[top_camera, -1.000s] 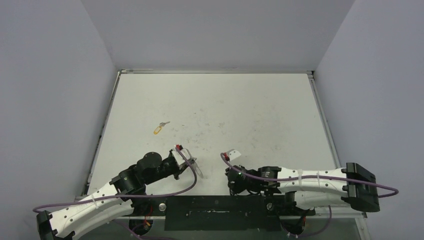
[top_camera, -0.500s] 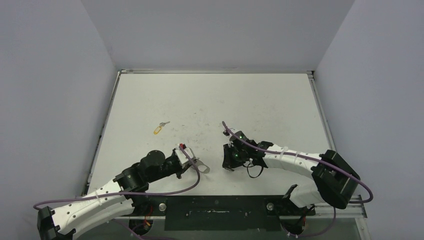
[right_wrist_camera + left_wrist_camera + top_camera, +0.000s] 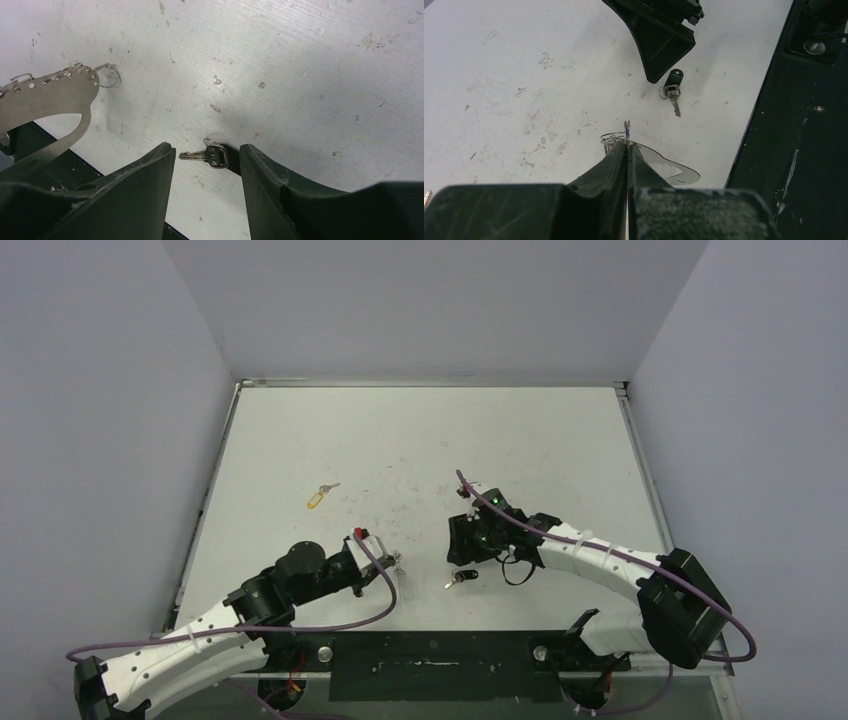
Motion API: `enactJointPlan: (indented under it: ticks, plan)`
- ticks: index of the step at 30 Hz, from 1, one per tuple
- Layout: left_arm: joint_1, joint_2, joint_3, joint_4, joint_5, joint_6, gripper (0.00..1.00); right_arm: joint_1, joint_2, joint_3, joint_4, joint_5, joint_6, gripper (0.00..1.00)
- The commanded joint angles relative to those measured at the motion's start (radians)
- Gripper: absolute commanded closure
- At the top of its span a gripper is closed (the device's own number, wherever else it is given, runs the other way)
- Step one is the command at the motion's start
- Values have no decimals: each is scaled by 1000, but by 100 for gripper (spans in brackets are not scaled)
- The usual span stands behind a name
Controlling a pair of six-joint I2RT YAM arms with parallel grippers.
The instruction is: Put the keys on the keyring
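Note:
A silver key with a black head (image 3: pixel 460 578) lies flat on the table, free of both grippers. In the right wrist view this key (image 3: pixel 210 156) sits on the table below the gap between my right gripper's (image 3: pixel 206 150) open fingers. My right gripper (image 3: pixel 462 556) hovers just above it. My left gripper (image 3: pixel 627 144) is shut on a small ring of the keyring (image 3: pixel 671 169), whose flat silver loop hangs beside the fingertips. In the top view the left gripper (image 3: pixel 386 563) holds the keyring (image 3: pixel 396 558) left of the black key. A key with a yellow tag (image 3: pixel 318 498) lies further back on the left.
The black base plate (image 3: pixel 430 665) runs along the near table edge, close in front of the keyring and the black key. Low rails border the table (image 3: pixel 520 440) on the left, right and far sides. Purple cables loop from both wrists.
My right arm swung from the near edge out over the table, then its jaws opened and the black-headed key came to lie on the table. The left gripper stayed shut on the keyring, shifting slightly.

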Motion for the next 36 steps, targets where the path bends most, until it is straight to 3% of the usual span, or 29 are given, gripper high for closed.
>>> enactJointPlan:
  ticks: [1, 6, 16, 22, 36]
  plan:
    - [-4, 4, 4, 85, 19, 13, 100, 12, -6, 51, -50, 38, -67, 51]
    - [-4, 14, 0, 93, 22, 13, 100, 37, 38, 70, -76, 36, -111, 54]
    - [-4, 13, -2, 93, 19, 8, 100, 5, 146, 22, 94, -131, -112, 55]
    - [-4, 11, -3, 92, 19, 1, 100, -17, 214, 22, 138, -180, -118, 69]
    - [-4, 7, -14, 101, 13, -5, 100, -39, 125, -32, 64, -159, -115, 72]
